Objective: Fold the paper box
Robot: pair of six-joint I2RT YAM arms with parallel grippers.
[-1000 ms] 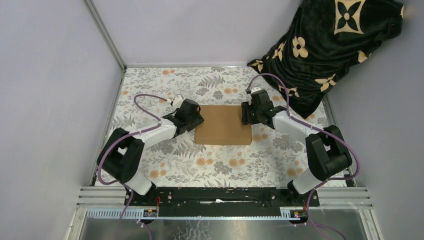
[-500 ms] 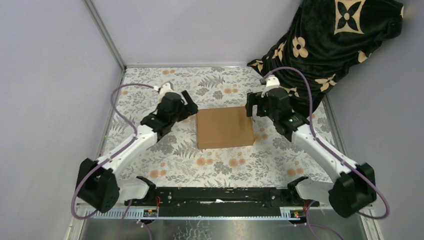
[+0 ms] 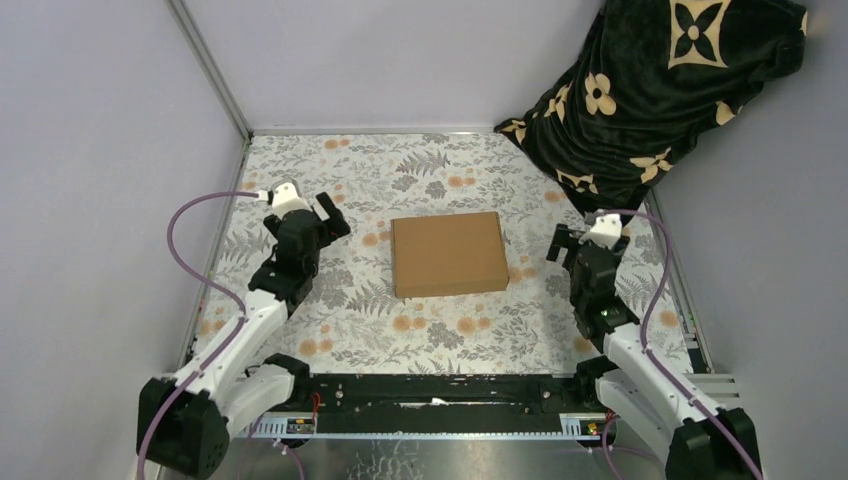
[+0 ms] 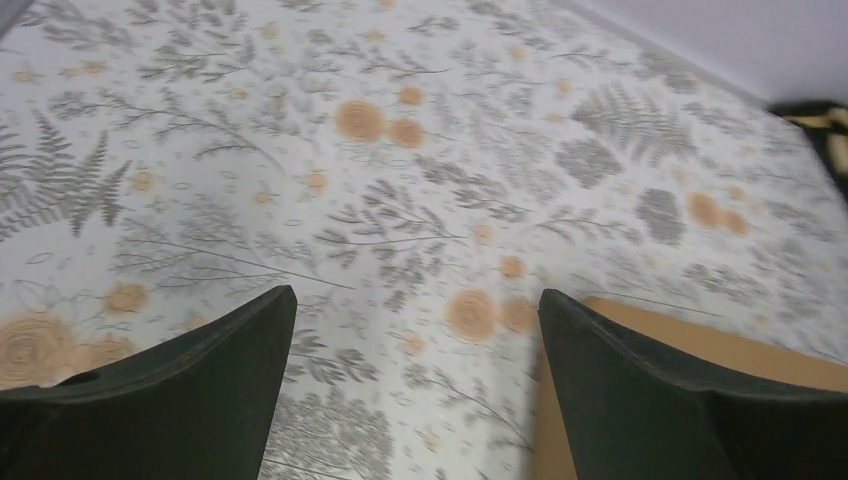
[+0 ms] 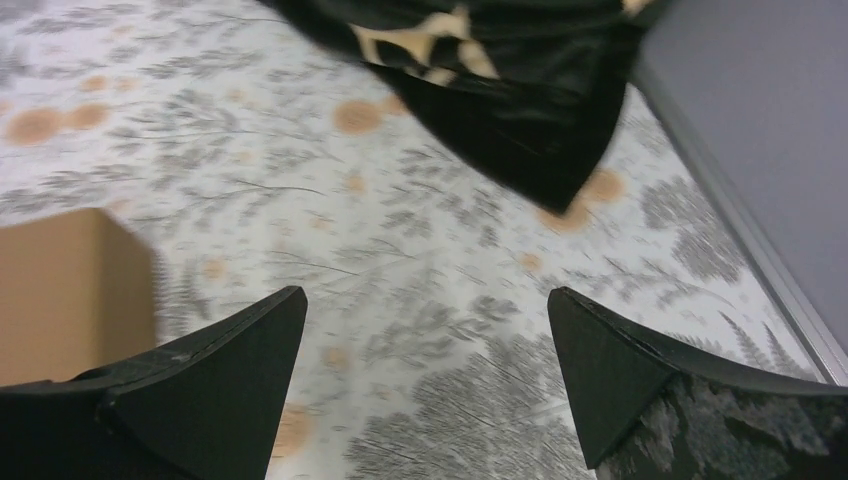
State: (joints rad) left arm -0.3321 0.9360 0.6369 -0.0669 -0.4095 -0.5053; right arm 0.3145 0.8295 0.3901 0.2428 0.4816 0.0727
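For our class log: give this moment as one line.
paper box: closed, flat | left gripper: open, off box | right gripper: open, off box

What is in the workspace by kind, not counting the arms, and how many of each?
Cardboard box: 1
Black flowered cloth: 1
Total: 2

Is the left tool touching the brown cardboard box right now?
Apart. Top external view shows floral cloth between the left tool and the flat brown cardboard box.
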